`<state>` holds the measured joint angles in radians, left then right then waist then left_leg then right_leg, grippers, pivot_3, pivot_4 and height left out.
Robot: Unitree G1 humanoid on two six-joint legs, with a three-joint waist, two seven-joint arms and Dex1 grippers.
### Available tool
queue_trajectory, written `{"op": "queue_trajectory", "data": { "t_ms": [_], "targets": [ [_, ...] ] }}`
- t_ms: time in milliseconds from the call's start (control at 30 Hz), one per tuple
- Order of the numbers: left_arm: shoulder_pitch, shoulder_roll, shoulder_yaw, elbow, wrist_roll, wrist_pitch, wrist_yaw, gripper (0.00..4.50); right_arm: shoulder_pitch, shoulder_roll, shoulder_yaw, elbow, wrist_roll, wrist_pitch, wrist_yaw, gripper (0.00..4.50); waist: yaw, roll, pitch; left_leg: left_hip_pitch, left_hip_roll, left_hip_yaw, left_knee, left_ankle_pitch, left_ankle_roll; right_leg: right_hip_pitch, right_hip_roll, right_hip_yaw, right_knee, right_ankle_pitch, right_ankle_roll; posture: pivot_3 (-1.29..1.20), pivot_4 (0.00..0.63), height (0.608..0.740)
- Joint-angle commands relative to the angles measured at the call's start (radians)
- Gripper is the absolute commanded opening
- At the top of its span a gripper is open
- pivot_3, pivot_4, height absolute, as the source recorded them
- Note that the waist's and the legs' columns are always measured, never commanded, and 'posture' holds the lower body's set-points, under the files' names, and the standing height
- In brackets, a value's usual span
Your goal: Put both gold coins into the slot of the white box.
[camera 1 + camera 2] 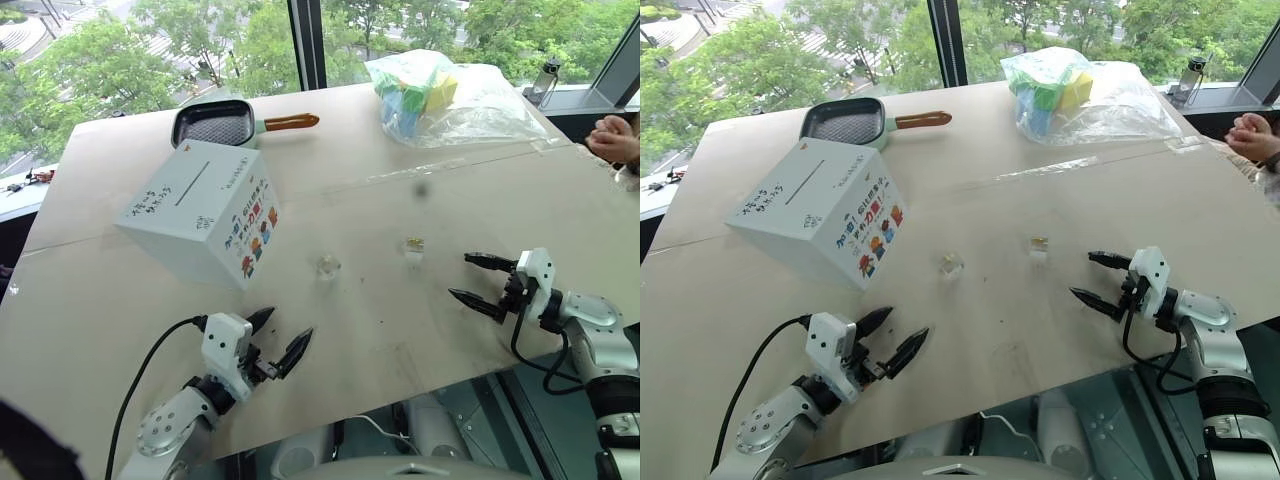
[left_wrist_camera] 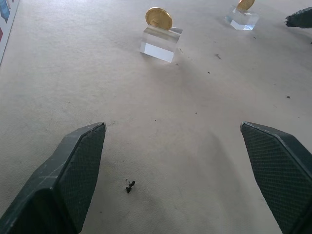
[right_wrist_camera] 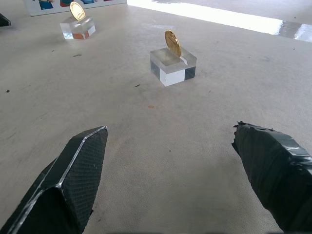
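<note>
I see both gold coins (image 2: 159, 18) (image 3: 170, 43) upright on clear stands mid-table, well apart. The white box (image 1: 200, 212) sits toward the table's left edge, slot (image 1: 191, 184) up. My left gripper (image 1: 279, 338) and right gripper (image 1: 478, 279) hover empty, fingers spread wide.

head views high over table (image 1: 400, 330), wrist views low, both coins shared
</note>
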<state>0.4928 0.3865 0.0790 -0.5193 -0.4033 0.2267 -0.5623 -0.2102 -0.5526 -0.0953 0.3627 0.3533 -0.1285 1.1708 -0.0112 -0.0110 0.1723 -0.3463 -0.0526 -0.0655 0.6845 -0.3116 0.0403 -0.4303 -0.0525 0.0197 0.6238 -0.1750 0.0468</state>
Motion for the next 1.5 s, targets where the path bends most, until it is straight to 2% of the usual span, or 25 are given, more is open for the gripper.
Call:
{"op": "queue_trajectory", "data": {
  "t_ms": [33, 500, 700, 833, 1067, 1133, 1200, 1400, 1433, 1500],
  "targets": [
    [0.000, 0.011, 0.026, -0.013, -0.011, -0.023, -0.014, 4.50, -0.003, -0.003, -0.021, -0.015, 0.019, -0.019, 0.007, 4.47, 0.000, 0.000, 0.000, 0.000, 0.000, 0.000, 0.000, 0.000, 0.000, 0.000, 0.000, 0.000, 0.000, 0.000, 0.000, 0.00, 0.150, 0.721],
    [-0.020, 0.026, 0.045, -0.013, -0.017, -0.034, -0.055, 4.50, -0.015, 0.005, -0.014, -0.014, 0.009, -0.032, -0.008, 4.47, 0.000, -0.001, 0.001, 0.000, 0.000, 0.000, 0.000, 0.000, 0.000, 0.000, 0.000, 0.000, -0.001, 0.000, 0.000, 0.00, 0.150, 0.721],
    [-0.070, 0.161, 0.003, -0.058, 0.101, -0.085, -0.131, 4.50, -0.090, 0.037, 0.022, -0.024, -0.055, -0.040, -0.092, 4.47, -0.001, -0.001, 0.002, 0.000, 0.000, 0.000, -0.001, 0.000, 0.000, 0.000, 0.000, 0.000, -0.001, -0.001, -0.002, 0.00, 0.150, 0.721],
    [-0.127, 0.216, 0.003, -0.146, 0.022, -0.003, -0.160, 4.50, -0.159, 0.059, 0.049, -0.037, -0.068, 0.029, -0.133, 4.47, -0.002, -0.001, 0.002, 0.000, 0.000, 0.000, 0.000, 0.000, 0.000, -0.001, 0.000, 0.000, -0.001, 0.000, -0.002, 0.00, 0.150, 0.721],
    [-0.171, 0.256, 0.020, -0.240, -0.087, 0.123, -0.157, 4.50, -0.234, 0.077, 0.094, -0.031, -0.083, 0.130, -0.165, 4.47, -0.001, -0.001, 0.002, -0.003, 0.000, 0.000, -0.002, 0.000, 0.000, -0.003, 0.000, 0.000, -0.002, 0.003, -0.003, 0.00, 0.150, 0.721],
    [-0.170, 0.262, 0.025, -0.243, -0.084, 0.127, -0.154, 4.50, -0.243, 0.083, 0.111, -0.033, -0.091, 0.130, -0.156, 3.97, -0.001, -0.001, 0.002, -0.003, 0.000, -0.001, -0.003, 0.000, 0.000, -0.003, 0.000, 0.000, -0.002, 0.003, -0.003, 0.00, 0.150, 0.721],
    [-0.169, 0.263, 0.029, -0.239, -0.080, 0.125, -0.149, 4.50, -0.247, 0.088, 0.124, -0.042, -0.093, 0.138, -0.150, 3.24, -0.003, 0.000, 0.002, -0.003, 0.000, 0.000, -0.003, 0.000, 0.000, -0.003, 0.000, 0.000, -0.003, 0.003, -0.003, 0.00, 0.150, 0.721],
    [-0.155, 0.254, 0.038, -0.229, -0.074, 0.118, -0.141, 4.50, -0.266, 0.105, 0.146, -0.048, -0.097, 0.153, -0.147, 0.28, -0.002, 0.000, 0.002, -0.003, 0.000, 0.000, -0.003, 0.000, 0.000, -0.003, 0.000, 0.000, -0.003, 0.003, -0.003, 0.00, 0.150, 0.721],
    [-0.153, 0.251, 0.040, -0.227, -0.075, 0.117, -0.139, 4.50, -0.267, 0.105, 0.147, -0.047, -0.098, 0.154, -0.148, 0.02, -0.002, 0.000, 0.002, -0.003, 0.000, 0.000, -0.003, 0.000, 0.000, -0.003, 0.000, -0.001, -0.003, 0.003, -0.003, 0.00, 0.150, 0.721],
    [-0.148, 0.245, 0.045, -0.221, -0.074, 0.113, -0.138, 4.50, -0.268, 0.105, 0.150, -0.046, -0.100, 0.152, -0.148, 0.02, -0.002, 0.000, 0.002, -0.003, 0.000, -0.001, -0.003, 0.000, 0.000, -0.003, 0.000, -0.001, -0.003, 0.003, -0.003, 0.00, 0.150, 0.721]
  ]
}}
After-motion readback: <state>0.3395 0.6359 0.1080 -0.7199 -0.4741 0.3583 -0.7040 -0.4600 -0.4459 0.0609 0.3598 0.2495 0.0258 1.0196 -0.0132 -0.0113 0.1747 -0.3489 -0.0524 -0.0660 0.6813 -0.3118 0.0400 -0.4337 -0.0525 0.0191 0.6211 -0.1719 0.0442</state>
